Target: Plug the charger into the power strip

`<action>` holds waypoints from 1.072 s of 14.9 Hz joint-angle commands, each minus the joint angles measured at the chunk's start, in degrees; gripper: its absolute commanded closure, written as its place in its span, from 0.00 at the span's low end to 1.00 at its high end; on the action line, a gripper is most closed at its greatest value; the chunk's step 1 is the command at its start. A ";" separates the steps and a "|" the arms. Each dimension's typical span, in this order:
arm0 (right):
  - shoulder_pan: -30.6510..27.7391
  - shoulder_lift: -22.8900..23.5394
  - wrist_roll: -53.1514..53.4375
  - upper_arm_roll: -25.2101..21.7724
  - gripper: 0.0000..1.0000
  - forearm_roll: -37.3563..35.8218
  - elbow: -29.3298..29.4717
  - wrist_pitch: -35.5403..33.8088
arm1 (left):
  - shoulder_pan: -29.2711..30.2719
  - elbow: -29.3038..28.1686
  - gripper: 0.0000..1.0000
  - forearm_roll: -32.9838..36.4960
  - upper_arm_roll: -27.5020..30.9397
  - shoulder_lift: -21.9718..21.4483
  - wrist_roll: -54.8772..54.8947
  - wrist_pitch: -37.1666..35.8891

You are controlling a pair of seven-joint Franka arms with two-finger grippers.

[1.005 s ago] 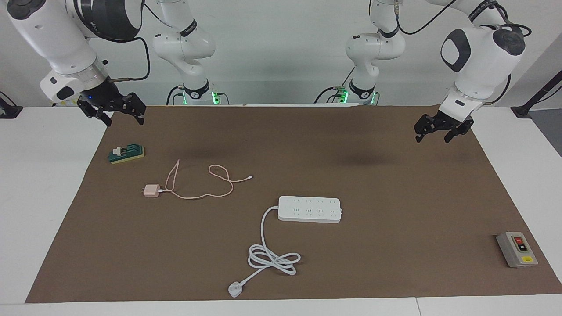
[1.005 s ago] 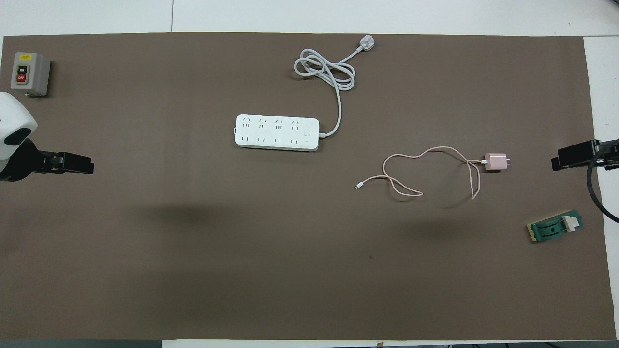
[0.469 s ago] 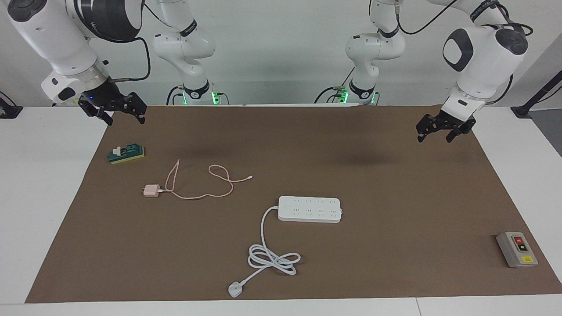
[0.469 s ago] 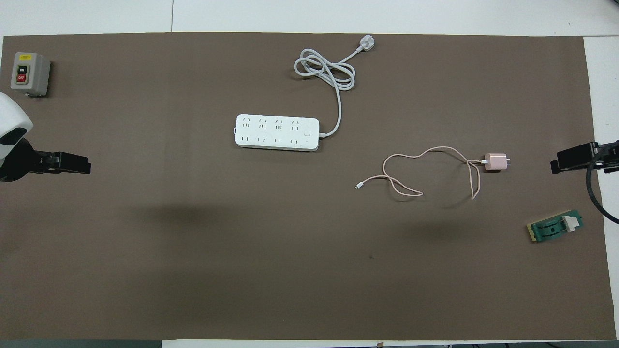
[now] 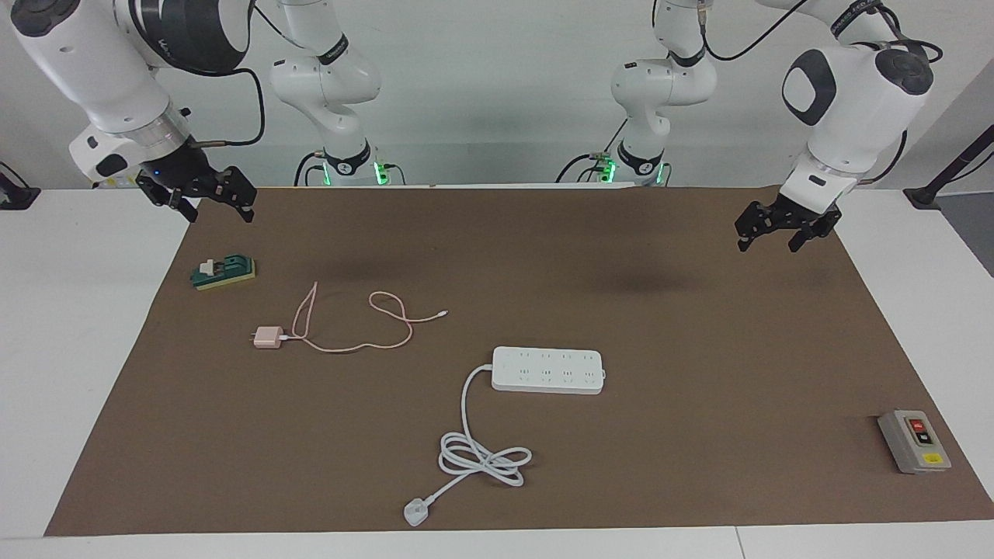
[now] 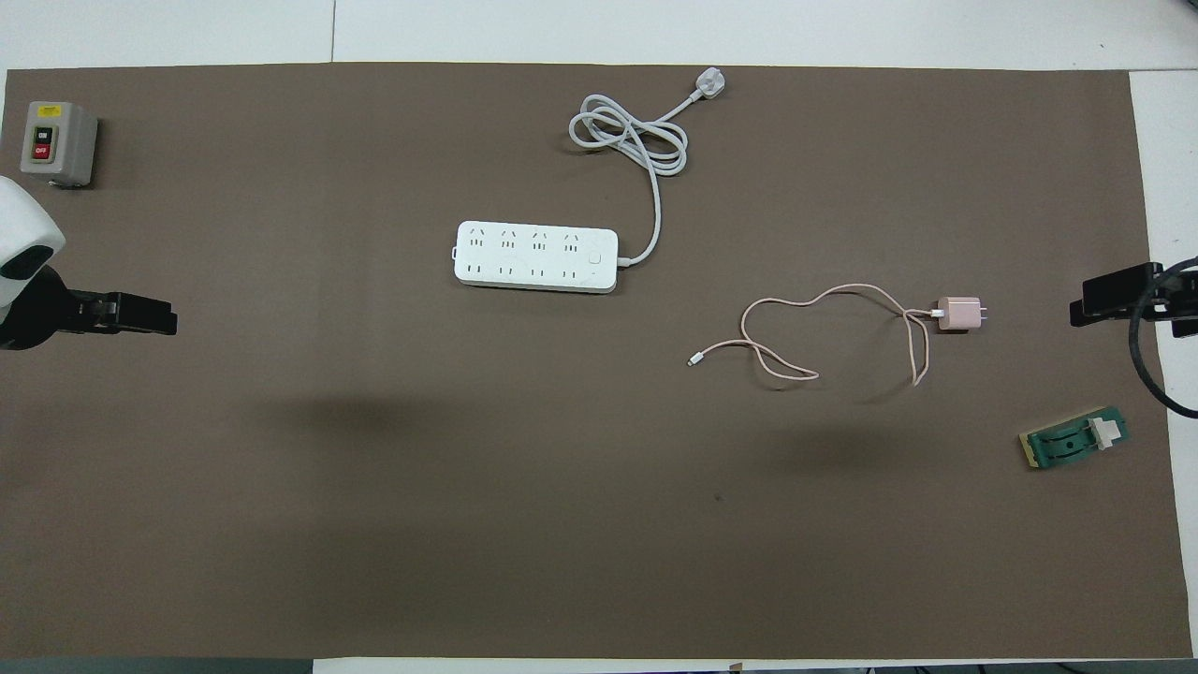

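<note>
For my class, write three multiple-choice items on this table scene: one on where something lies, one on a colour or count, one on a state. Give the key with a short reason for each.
1. Where does the charger lie?
A. between the green block and the power strip
B. on the power strip
C. beside the grey button box

2. What colour is the charger's cable?
A. black
B. pink
C. blue

3. What state is the charger in?
A. plugged into the strip
B. held in the right claw
C. lying loose on the brown mat, unplugged

Key: 1 A, it lies on the mat between the block and the strip. 2 B, the thin looped cable is pale pink. 3 C, it lies apart from the strip, and both the right claw and the left claw hang open and empty above the mat's ends.
</note>
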 commanded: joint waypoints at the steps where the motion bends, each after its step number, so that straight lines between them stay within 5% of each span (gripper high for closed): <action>1: -0.48 -1.78 12.04 0.24 0.00 0.04 -2.66 0.62 | -0.51 -0.10 0.00 0.23 0.35 -0.58 0.18 0.61; 10: -2.41 4.98 51.16 0.07 0.00 10.15 -4.25 2.54 | -0.60 0.34 0.00 -0.03 0.09 -0.58 0.00 0.08; 16: -7.50 9.55 61.56 0.07 0.00 15.67 -8.19 10.98 | -0.43 -0.19 0.00 -6.33 0.09 -1.02 -0.09 -1.32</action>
